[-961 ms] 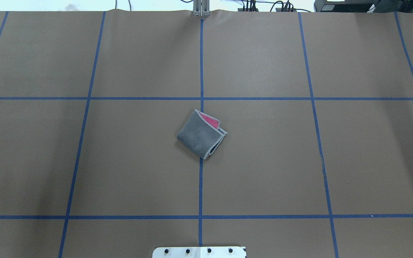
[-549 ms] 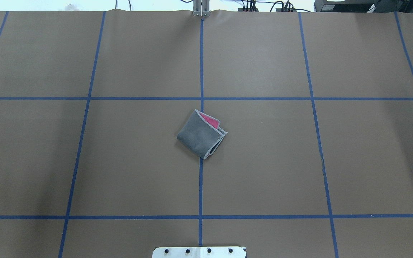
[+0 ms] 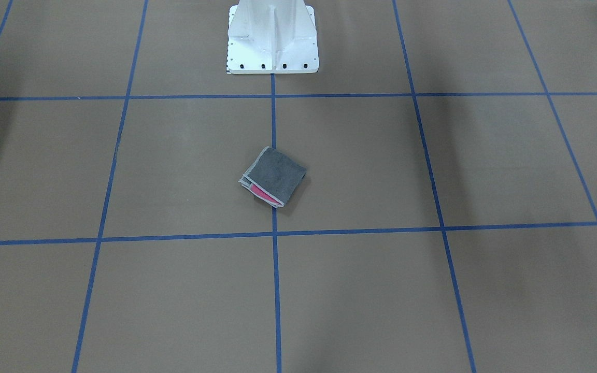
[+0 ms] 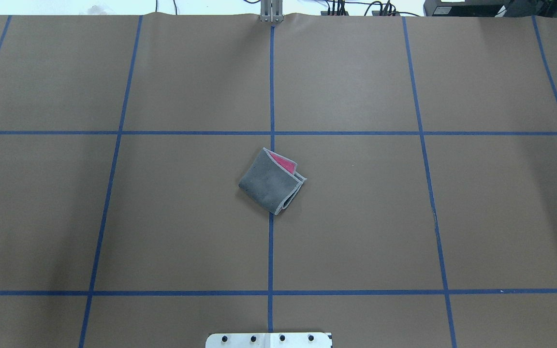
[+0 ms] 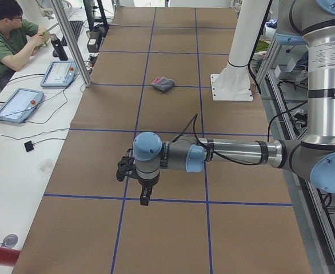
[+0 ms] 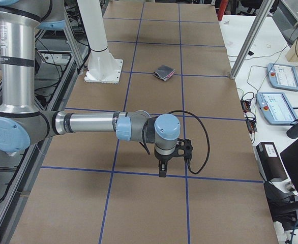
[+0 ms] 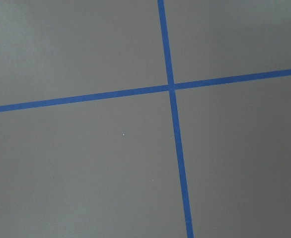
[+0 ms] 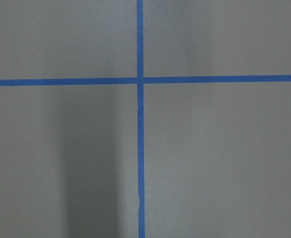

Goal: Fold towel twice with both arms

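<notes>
Brown paper ruled with blue tape lines [image 4: 271,87] covers the long table [image 4: 491,217], where a small towel [image 4: 271,181] lies alone at the middle, straddling the centre line a little way out from the white pedestal [image 3: 272,36]. The towel sits folded into a compact square, apparently in quarters, turned diagonally to the grid. Its dark grey face is up, its light grey stitched border stacks along the open edges, and a sliver of pink shows at the far right corner in the overhead view. Nothing touches it.

Both arms are well apart from the cloth, one at each end of the table. The left arm [image 5: 230,153] reaches out low and level over the left end, its left gripper [image 5: 144,197] pointing straight down above the paper near a tape line. The right arm [image 6: 88,123] mirrors it over the right end, its right gripper [image 6: 161,170] likewise pointing down well above the paper. Only the side cameras catch the two pincers, so whether either is spread or pressed together cannot be told. Each wrist camera shows only bare paper and a crossing of blue tape.

Along the far side of the table a seated person [image 5: 4,34] in a green top works beside touch panels [image 5: 19,103].
</notes>
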`<state>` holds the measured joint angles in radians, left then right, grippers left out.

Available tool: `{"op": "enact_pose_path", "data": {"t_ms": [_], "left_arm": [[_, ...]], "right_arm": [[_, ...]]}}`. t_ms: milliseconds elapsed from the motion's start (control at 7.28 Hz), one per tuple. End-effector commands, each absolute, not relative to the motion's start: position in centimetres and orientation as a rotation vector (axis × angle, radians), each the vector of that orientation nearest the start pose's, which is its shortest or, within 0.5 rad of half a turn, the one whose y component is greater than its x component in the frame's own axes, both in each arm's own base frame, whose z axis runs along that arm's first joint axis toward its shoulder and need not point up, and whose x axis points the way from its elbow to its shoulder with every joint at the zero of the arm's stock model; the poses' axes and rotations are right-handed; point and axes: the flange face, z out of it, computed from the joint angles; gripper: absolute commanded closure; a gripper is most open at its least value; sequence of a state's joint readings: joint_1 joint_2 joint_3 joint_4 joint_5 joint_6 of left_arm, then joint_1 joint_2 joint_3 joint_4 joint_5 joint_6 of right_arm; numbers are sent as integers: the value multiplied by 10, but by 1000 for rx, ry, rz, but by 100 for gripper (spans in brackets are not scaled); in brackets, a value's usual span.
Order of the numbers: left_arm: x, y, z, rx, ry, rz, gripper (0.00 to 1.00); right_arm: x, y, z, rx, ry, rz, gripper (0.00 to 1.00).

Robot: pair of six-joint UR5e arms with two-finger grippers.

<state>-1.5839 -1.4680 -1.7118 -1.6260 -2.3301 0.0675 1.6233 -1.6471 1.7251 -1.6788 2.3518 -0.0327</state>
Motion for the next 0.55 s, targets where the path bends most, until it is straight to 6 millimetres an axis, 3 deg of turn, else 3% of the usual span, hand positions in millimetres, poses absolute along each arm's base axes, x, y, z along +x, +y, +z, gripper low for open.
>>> {"op": "enact_pose_path", "data": {"t_ms": [0,412], "left_arm": [[-70,-454,632,121,755,89,0],[-71,-453,632,121,755,87,0]], "right_arm": [[87,-453,627,9,-781,30,0],[87,-454,626,12,-781,29,0]]}}
